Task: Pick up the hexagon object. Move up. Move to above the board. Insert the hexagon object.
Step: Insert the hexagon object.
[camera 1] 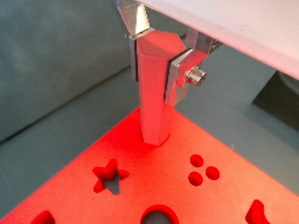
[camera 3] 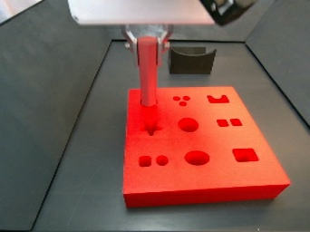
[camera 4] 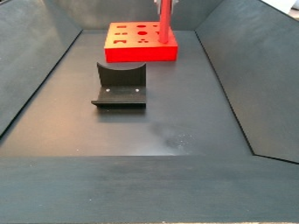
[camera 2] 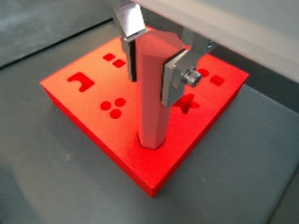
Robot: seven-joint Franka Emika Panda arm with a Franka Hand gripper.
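Observation:
The hexagon object [camera 1: 155,87] is a long red-pink six-sided rod, held upright. It also shows in a wrist view [camera 2: 155,92] and in both side views [camera 3: 148,77] [camera 4: 166,22]. My gripper [camera 1: 158,44] is shut on its top end, silver fingers [camera 2: 176,74] on two opposite sides; it also appears in a wrist view [camera 2: 156,44]. The rod's lower end meets the board [camera 3: 206,177], a bright red block with cut-out holes, near one corner [camera 2: 153,140]. I cannot tell how deep the end sits. The board also shows in a side view [camera 4: 135,39].
A dark grey U-shaped holder block [camera 3: 190,60] stands behind the board and shows nearer the camera in a side view [camera 4: 121,86]. Dark walls [camera 4: 47,61] slope up around the grey floor. Star, circle and square holes [camera 3: 189,124] dot the board.

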